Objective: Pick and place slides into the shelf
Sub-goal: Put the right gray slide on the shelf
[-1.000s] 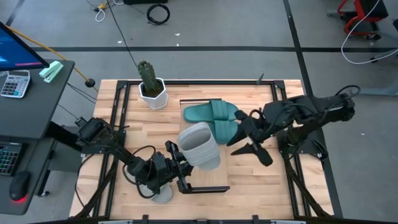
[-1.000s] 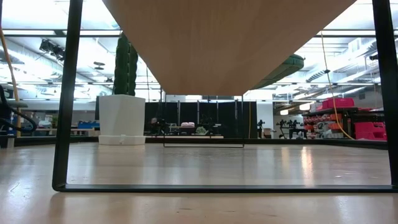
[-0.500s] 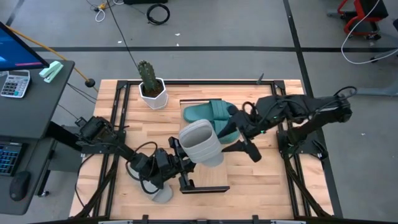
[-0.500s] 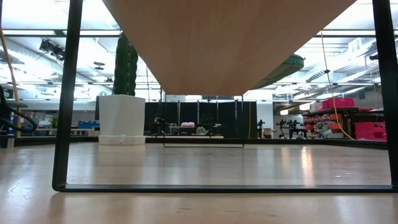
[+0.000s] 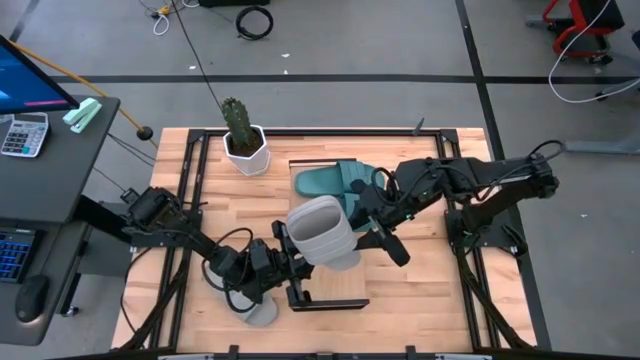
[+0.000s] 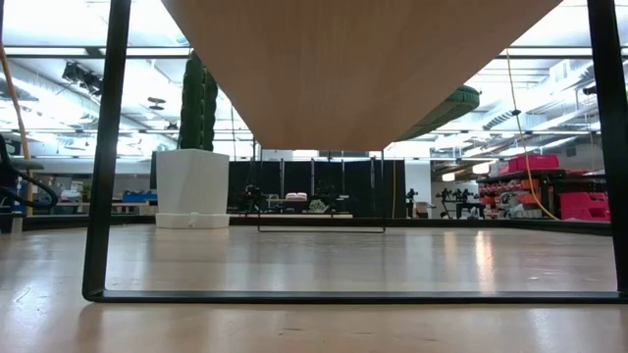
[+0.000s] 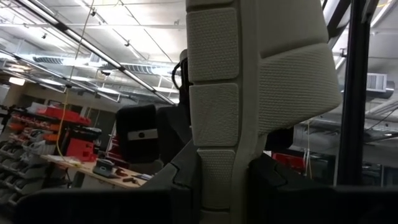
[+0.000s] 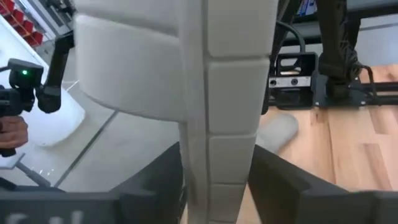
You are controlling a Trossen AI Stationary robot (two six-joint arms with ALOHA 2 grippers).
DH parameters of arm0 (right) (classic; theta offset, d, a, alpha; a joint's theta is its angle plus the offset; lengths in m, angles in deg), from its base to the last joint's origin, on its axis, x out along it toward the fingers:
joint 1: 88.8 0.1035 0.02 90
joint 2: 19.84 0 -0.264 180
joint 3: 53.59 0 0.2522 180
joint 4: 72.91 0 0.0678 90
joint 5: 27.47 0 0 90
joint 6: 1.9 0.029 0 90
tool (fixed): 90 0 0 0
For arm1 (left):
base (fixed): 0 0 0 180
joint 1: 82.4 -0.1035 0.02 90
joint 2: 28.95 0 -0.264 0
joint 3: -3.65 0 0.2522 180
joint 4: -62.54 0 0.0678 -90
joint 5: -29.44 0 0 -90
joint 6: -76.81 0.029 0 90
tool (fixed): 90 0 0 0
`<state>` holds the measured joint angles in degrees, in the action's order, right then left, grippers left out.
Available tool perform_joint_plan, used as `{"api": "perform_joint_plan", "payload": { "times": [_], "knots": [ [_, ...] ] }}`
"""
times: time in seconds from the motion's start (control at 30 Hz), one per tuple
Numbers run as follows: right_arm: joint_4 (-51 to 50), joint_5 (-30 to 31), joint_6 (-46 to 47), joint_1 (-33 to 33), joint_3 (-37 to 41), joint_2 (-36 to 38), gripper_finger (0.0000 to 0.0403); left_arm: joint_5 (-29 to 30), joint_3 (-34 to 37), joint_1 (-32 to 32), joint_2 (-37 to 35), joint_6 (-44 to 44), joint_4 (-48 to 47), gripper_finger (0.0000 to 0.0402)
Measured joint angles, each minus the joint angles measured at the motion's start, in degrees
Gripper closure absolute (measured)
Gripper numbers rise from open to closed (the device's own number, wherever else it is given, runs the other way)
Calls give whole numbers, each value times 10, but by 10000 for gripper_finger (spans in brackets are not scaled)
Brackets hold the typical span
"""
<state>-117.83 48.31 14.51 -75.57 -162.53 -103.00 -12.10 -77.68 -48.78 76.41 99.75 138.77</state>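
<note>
The shelf [image 5: 335, 285] is a pale board on a black frame in the middle of the table; the low view shows its underside [image 6: 353, 59]. Two teal slides [image 5: 340, 182] lie sole-down on its far end. A grey slide [image 5: 322, 232] stands on end in the air above the shelf, strap opening upward. My left gripper [image 5: 285, 255] is shut on it from the near left. My right gripper [image 5: 362, 222] is closing on it from the right. A second grey slide [image 5: 262, 312] lies on the table under my left arm. My left gripper pinches the grey slide's sole [image 7: 214, 180] across its thickness between the two fingers, at the sole's side edge. It comes from the near left, slanting upward. The slide stands on end, lifted clear of the shelf. My right gripper has its two fingers on either side of the same sole [image 8: 217, 186], not yet shut on it, at the other side edge, below the strap [image 8: 137, 68]. It comes from the table's right, nearly level. The slide stays upright between both grippers.
A cactus in a white pot [image 5: 243, 140] stands at the table's far left; it also shows in the low view [image 6: 193, 186]. A side desk with a calculator [image 5: 25, 133] stands left of the table. The shelf's near half is bare board.
My right gripper has gone toward the table's left, from beside the teal slides up to the grey slide's right side. The grey slide stays held up over the shelf by my left gripper.
</note>
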Motion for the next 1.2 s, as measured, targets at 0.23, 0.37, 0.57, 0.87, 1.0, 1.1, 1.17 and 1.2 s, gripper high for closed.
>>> {"api": "perform_joint_plan", "payload": {
  "times": [0.23,0.37,0.57,0.87,1.0,1.1,1.17,1.2],
  "knots": [
    [2,-5,0,-1,0,-4,329,-9,0,0,0,-2,0,323],
    [4,-7,-1,-3,0,0,329,-21,0,0,0,-7,0,319],
    [5,-14,-3,-22,0,17,330,-41,0,0,0,-28,1,210],
    [-12,-63,-1,-69,0,41,333,-60,0,10,-1,-53,0,151],
    [-83,-70,-19,-93,0,58,332,-74,0,39,-15,-2,-2,160],
    [-155,-78,-36,-111,0,67,332,-72,0,63,-34,57,1,170],
    [-194,-103,-45,-122,0,71,332,-69,0,81,-46,98,-1,177],
    [-216,-117,-47,-126,0,71,332,-69,0,88,-53,119,0,181]
  ]
}}
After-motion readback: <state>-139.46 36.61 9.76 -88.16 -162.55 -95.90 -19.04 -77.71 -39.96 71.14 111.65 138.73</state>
